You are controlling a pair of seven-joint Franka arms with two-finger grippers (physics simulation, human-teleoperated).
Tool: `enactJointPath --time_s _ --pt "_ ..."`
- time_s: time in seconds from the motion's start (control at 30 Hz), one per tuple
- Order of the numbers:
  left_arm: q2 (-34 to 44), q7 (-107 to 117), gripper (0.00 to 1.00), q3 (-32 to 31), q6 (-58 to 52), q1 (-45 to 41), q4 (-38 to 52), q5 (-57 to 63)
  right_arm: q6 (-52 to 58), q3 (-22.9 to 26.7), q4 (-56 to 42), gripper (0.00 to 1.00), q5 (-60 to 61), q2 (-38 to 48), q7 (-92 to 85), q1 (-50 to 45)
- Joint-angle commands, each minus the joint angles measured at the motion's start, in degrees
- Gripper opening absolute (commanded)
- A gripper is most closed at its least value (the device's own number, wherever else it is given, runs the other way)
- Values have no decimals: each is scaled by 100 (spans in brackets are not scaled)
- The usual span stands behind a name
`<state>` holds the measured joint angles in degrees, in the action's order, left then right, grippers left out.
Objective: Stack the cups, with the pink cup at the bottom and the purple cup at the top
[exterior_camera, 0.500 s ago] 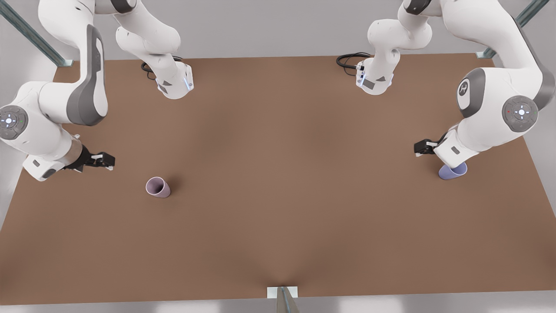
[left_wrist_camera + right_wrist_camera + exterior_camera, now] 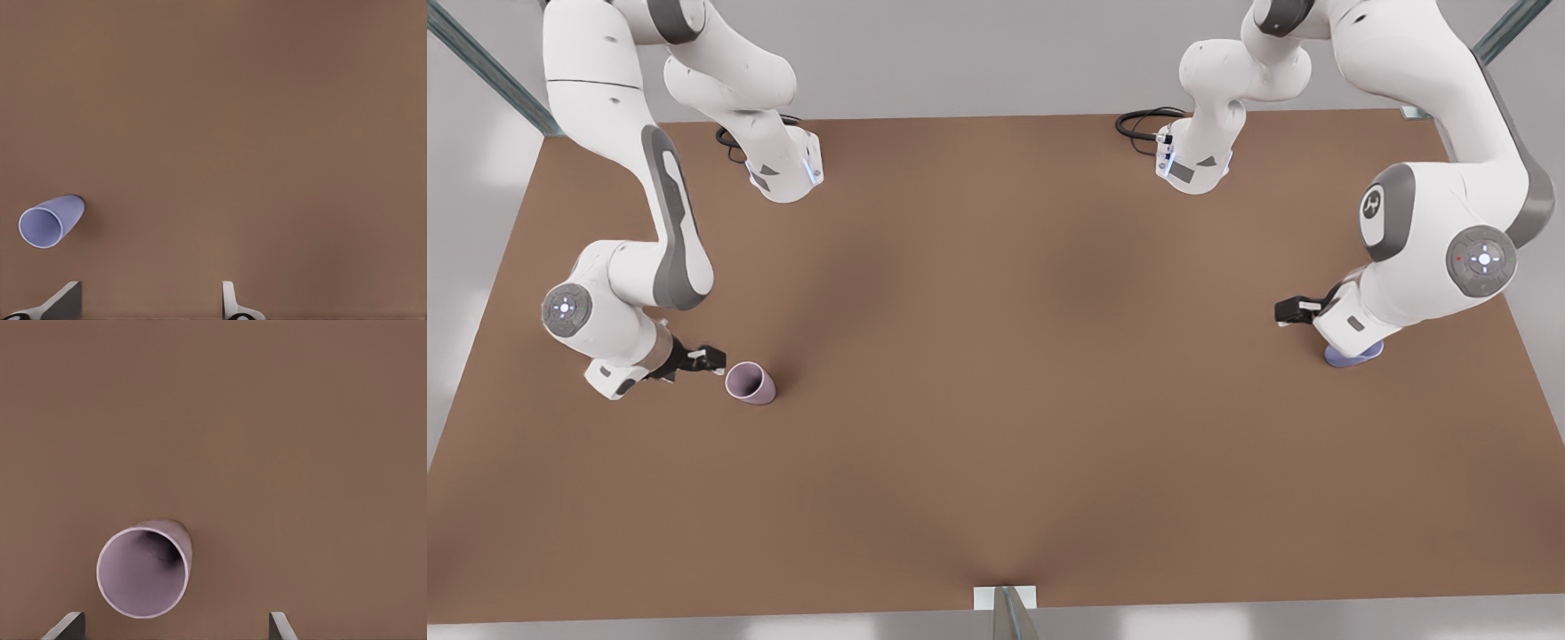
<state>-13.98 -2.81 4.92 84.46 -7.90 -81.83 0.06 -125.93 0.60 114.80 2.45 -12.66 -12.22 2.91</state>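
**Both cups apart on the table, each with a gripper close by**

I have the brown table spanning most of the front view, with the two white arms reaching in from the upper corners.

The arm on the front view's right carries a small round logo on its grey elbow joint; I cannot make out any lettering in it. Under that arm's wrist, at the middle right of the frame, the purple cup stands on the table, mostly covered by the wrist. In the left wrist view the purple cup sits off to one side of the left gripper, whose fingers are spread wide with nothing between them.

At the lower left of the front view, the pink cup stands on the table with the right gripper just beside its rim. In the right wrist view the right gripper is released, fingers wide, and the pink cup lies close ahead of the gap.
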Motion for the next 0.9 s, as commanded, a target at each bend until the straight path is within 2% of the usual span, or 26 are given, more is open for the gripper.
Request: enactJointPath --time_s 0.0,0.1,0.47,0.53,0.57,0.63,0.67,0.8,0.87 --pt "-8 0 100 0 0 8 0 -6 -10 -7 8 100 1 -26 0 7" --pt "-52 0 100 9 -9 8 0 -6 -467 -7 227 100 1 -202 9 -54" --pt "-167 -26 100 97 0 8 9 -6 -1117 11 500 100 1 -729 0 -98" --pt "-193 -35 100 106 -9 8 9 -6 -1390 11 623 86 1 -773 0 -98" --pt "-202 -35 100 105 -9 8 9 -6 -1399 11 623 66 1 -782 -114 -98" --pt "-219 -44 100 106 0 8 9 -6 -1390 11 623 60 1 -835 -132 -89" --pt "-219 -44 100 106 0 17 18 -6 -1399 11 623 53 1 -861 -132 -89" --pt "-255 -79 100 158 0 17 18 -15 -1522 11 623 50 1 -1010 -132 -89" --pt "-263 -79 100 158 9 17 26 -15 -1522 11 632 42 1 -1037 -123 -89"
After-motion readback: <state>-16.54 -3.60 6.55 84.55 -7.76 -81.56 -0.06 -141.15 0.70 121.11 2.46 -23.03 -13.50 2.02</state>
